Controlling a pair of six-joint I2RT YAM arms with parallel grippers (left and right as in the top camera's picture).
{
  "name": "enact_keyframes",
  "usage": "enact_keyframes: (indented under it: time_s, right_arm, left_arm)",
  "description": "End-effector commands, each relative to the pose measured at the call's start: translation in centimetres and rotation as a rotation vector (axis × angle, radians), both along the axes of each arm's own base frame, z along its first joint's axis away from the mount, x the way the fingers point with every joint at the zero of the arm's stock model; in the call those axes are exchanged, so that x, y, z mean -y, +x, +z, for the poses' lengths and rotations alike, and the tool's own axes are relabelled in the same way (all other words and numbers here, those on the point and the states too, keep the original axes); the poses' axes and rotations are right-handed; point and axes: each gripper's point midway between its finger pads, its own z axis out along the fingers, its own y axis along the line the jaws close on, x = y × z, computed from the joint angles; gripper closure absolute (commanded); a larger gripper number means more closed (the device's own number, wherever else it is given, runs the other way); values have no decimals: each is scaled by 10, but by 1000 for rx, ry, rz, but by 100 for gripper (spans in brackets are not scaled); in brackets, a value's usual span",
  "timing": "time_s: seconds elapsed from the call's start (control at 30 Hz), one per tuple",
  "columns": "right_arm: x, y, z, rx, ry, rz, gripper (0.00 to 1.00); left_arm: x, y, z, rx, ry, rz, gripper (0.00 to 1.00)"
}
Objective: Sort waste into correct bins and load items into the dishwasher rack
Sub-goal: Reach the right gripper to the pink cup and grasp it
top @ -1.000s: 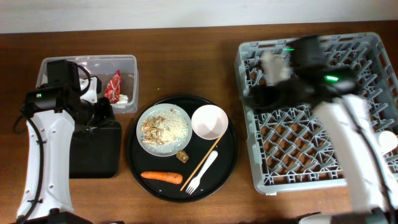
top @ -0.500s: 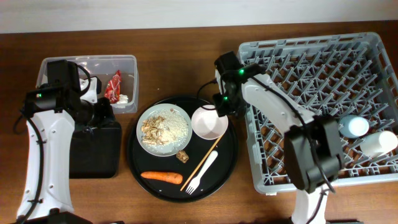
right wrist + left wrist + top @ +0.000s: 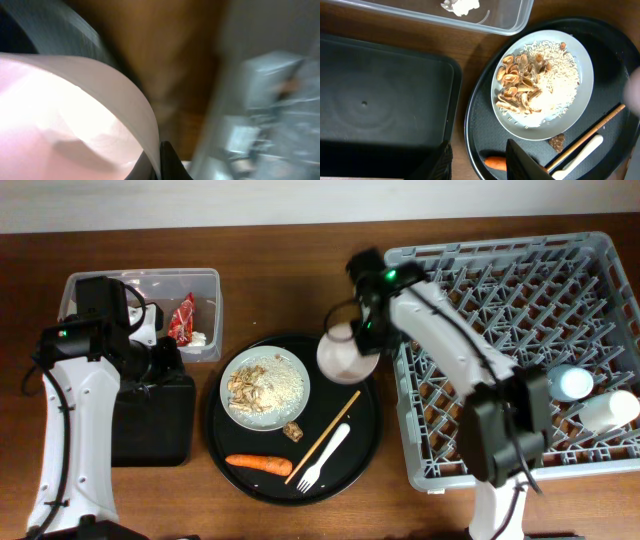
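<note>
While the left gripper [image 3: 481,161] is hovering with fingers apart at the shallow black tray's [image 3: 150,425] edge, the right gripper [image 3: 362,330] is pinching the rim of the pale cream-pink bowl [image 3: 347,358], which is hanging tilted over the round tray's [image 3: 365,442] far edge, just beside the dishwasher rack [image 3: 500,248]. The bowl is looking light, rigid and glossy, so it is probably needing a deep bite on the rim.

Soft, even light, faint shadows on the brown wooden desk [image 3: 300,280]. Right wrist view smeared by motion blur; pale cream-pink bowl [image 3: 60,110] glares.
</note>
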Motion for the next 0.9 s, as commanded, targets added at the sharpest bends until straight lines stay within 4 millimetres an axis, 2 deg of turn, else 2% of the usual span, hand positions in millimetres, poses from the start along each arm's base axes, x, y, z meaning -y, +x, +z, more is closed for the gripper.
enact_keyframes:
  time_s: [0.0,0.07,0.1,0.17,0.2,0.23,0.33,0.47,0.53,0.63,0.77,0.87]
  right_arm:
    - [73,35,109,334,-194,-140,96]
    - [130,39,143,437,-392,-253,96]
    - [147,38,151,459,-451,-296,96]
    - [200,29,174,524,-644,-490,96]
    - [231,18,186,565,-750,-633,96]
    - [248,11,190,583,-806,-703,96]
    - [303,-3,193,593,-944,-866,96]
    - [351,-9,175,527,-1021,-960,96]
    - [367,-9,163,499,-1038,-988,96]
    - [372,2,140,465,-1042,-981,96]
    - [360,18,104,407,-1038,-917,96]
    - [339,31,72,352,-987,-851,92]
  left_arm:
    - [1,-2,4,11,-4,3,66]
    - [1,-2,4,10,-4,3,66]
    - [1,-3,4,9,-4,3,66]
    - [1,-3,4,9,-4,3,66]
    - [2,-3,4,9,-4,3,66]
    - [2,-3,4,9,-4,3,65]
    - [3,-3,4,7,-12,1,66]
    - [5,-4,4,5,-24,-2,66]
    - [5,-4,4,2,-24,-2,65]
    - [5,-4,4,3,-24,-2,66]
    - [5,-4,4,5,-23,-2,66]
    - [5,-4,4,6,-23,-2,65]
